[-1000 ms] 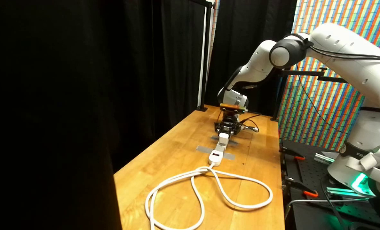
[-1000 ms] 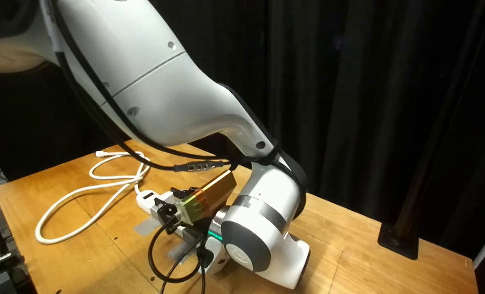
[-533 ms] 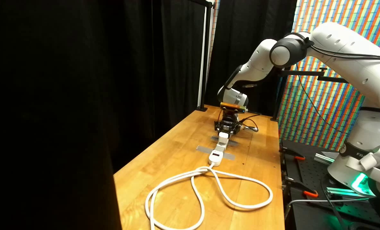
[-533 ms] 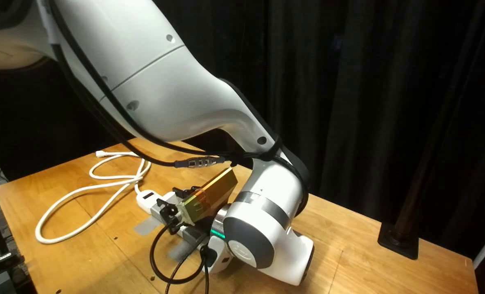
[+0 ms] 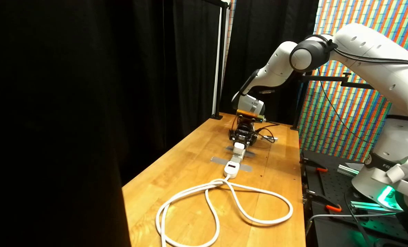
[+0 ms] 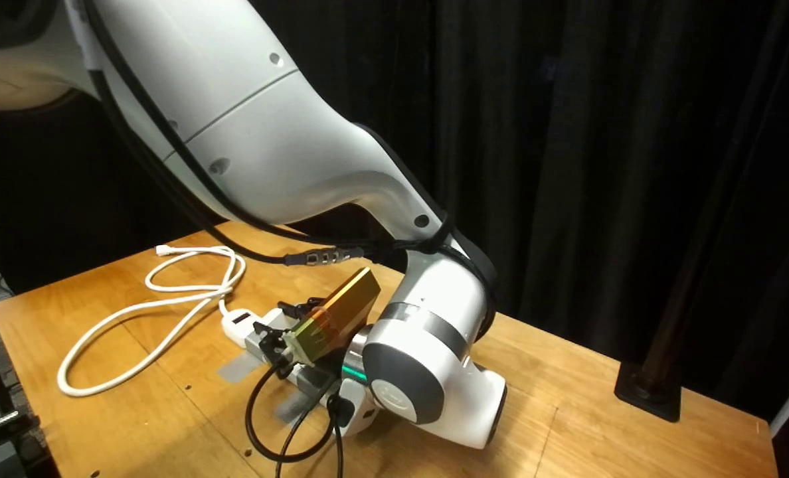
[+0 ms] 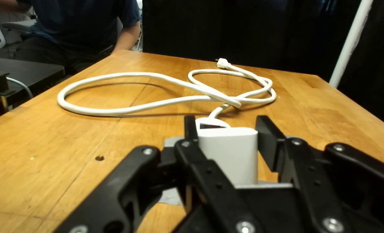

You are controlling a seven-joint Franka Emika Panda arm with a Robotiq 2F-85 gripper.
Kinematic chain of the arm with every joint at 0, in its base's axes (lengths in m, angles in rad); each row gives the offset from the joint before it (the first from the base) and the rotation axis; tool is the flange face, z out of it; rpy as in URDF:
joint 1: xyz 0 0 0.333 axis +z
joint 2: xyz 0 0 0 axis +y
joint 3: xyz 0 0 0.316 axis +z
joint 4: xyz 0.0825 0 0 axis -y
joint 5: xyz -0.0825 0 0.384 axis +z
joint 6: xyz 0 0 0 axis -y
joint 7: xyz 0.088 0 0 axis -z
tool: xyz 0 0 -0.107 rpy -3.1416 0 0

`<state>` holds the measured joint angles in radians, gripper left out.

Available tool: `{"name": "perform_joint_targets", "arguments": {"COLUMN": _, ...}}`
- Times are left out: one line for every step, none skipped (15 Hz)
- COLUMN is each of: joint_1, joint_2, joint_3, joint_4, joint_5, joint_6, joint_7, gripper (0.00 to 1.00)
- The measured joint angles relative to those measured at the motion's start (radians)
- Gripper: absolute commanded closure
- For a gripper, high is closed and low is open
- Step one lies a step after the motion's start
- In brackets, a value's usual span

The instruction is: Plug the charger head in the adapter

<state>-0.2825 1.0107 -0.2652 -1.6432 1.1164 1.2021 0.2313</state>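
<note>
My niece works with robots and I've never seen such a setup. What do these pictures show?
The white jointed machine is a robot arm. Two views are taken from outside it; the third is from its wrist, looking past its black fingers. On the wooden table lies the white adapter strip, with grey tape on either side and its cable in loops. The fingers seem to hold the charger head, a small white block. It looks to be over the adapter strip, though I cannot tell whether it is plugged in.

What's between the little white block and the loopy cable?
Part of the adapter, with grey tape across it, lies between the charger head and the cable in an exterior view.
</note>
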Motion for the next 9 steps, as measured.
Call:
{"name": "perform_joint_targets", "arguments": {"joint_1": 0.0, "joint_2": 0.0, "joint_3": 0.002, "joint_4": 0.0, "joint_5": 0.0, "joint_6": 0.0, "joint_7": -0.001, "gripper": 0.77}}
{"name": "perform_joint_targets", "arguments": {"joint_1": 0.0, "joint_2": -0.001, "joint_3": 0.004, "joint_4": 0.0, "joint_5": 0.0, "joint_6": 0.0, "joint_7": -0.001, "gripper": 0.77}}
{"name": "perform_joint_targets", "arguments": {"joint_1": 0.0, "joint_2": -0.002, "joint_3": 0.005, "joint_4": 0.0, "joint_5": 0.0, "joint_6": -0.001, "joint_7": -0.001, "gripper": 0.77}}
{"name": "perform_joint_targets", "arguments": {"joint_1": 0.0, "joint_2": -0.004, "joint_3": 0.006, "joint_4": 0.0, "joint_5": 0.0, "joint_6": -0.004, "joint_7": -0.001, "gripper": 0.77}}
{"name": "perform_joint_targets", "arguments": {"joint_1": 0.0, "joint_2": -0.006, "joint_3": 0.006, "joint_4": 0.0, "joint_5": -0.002, "joint_6": -0.013, "joint_7": -0.001, "gripper": 0.77}}
{"name": "perform_joint_targets", "arguments": {"joint_1": 0.0, "joint_2": -0.009, "joint_3": 0.006, "joint_4": 0.0, "joint_5": -0.004, "joint_6": -0.024, "joint_7": -0.001, "gripper": 0.77}}
{"name": "perform_joint_targets", "arguments": {"joint_1": 0.0, "joint_2": -0.012, "joint_3": 0.006, "joint_4": 0.0, "joint_5": -0.007, "joint_6": -0.037, "joint_7": -0.001, "gripper": 0.77}}
{"name": "perform_joint_targets", "arguments": {"joint_1": -0.001, "joint_2": -0.016, "joint_3": 0.006, "joint_4": -0.001, "joint_5": -0.008, "joint_6": -0.052, "joint_7": -0.001, "gripper": 0.77}}
{"name": "perform_joint_targets", "arguments": {"joint_1": -0.002, "joint_2": -0.017, "joint_3": 0.006, "joint_4": -0.001, "joint_5": -0.009, "joint_6": -0.07, "joint_7": 0.0, "gripper": 0.77}}
